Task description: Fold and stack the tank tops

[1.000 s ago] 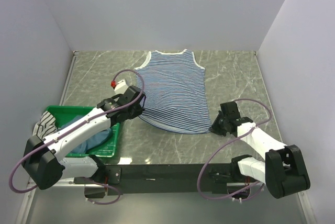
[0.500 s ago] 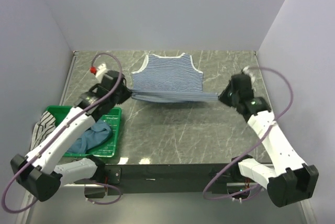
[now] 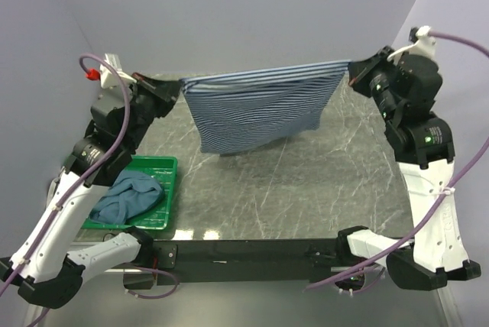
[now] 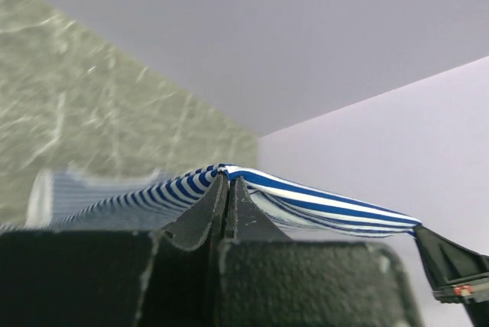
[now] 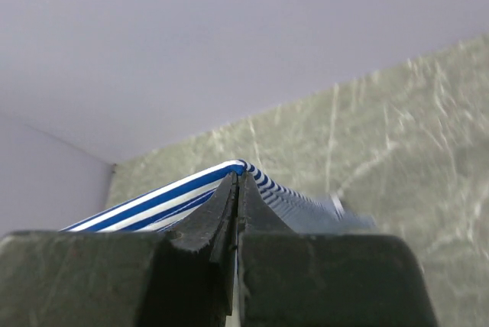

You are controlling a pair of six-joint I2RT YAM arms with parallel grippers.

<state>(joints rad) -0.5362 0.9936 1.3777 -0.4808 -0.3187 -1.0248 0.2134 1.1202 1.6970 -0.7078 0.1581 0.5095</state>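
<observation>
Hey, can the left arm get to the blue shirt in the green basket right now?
Probably not yet. The blue shirt lies uncovered in the basket beside that arm, so the way looks free, but the left fingers are shut on the striped top, stretched in the air to the right fingers.

1. Both arms look alike to me: the left arm (image 3: 57,208) and the right arm (image 3: 437,208) have white shells and chunky black joints.
2. A purple cable (image 3: 461,39) loops along each (the left one meets a red plug (image 3: 93,75)).
3. My wrist feeds show black, wedge-shaped fingers (image 4: 200,224).
4. A black base rail (image 3: 244,251) joins them.
</observation>
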